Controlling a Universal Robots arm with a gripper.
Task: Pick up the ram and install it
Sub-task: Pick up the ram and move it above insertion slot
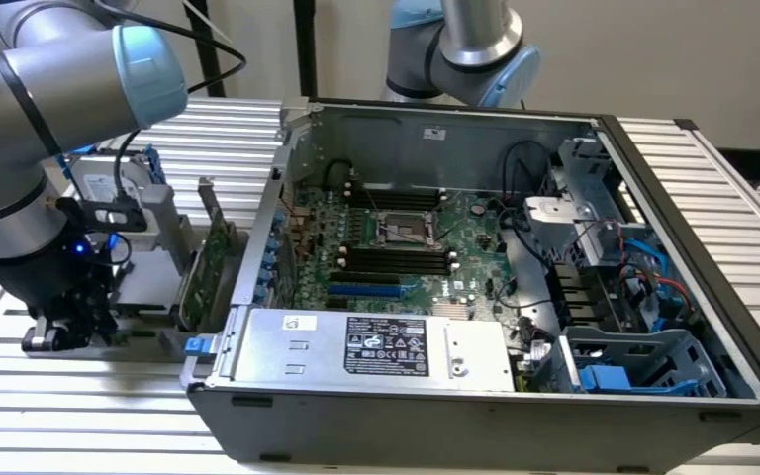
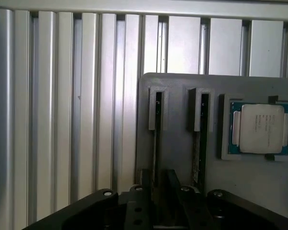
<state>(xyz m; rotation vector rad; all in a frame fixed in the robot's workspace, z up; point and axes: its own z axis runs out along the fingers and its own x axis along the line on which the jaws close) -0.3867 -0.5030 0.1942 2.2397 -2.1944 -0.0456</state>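
– Where is the ram?
– On edge in the grey holder, in the slot farther from the processor. My gripper sits right at its end.
– Gripped?
– Whether my jaws pinch it, I cannot tell

Materials and finishes: bench, fixture, computer case

Table: ribbed bare aluminium, satin sheen. Holder: grey matt plastic with 2 slots; ram standing in both of them, edge dark and dull. Processor: smooth silver metal lid on a green board. Gripper: black matt body, bright metal screws. Computer case: grey sheet metal, matt. Power supply: bare metal, with a printed sticker.
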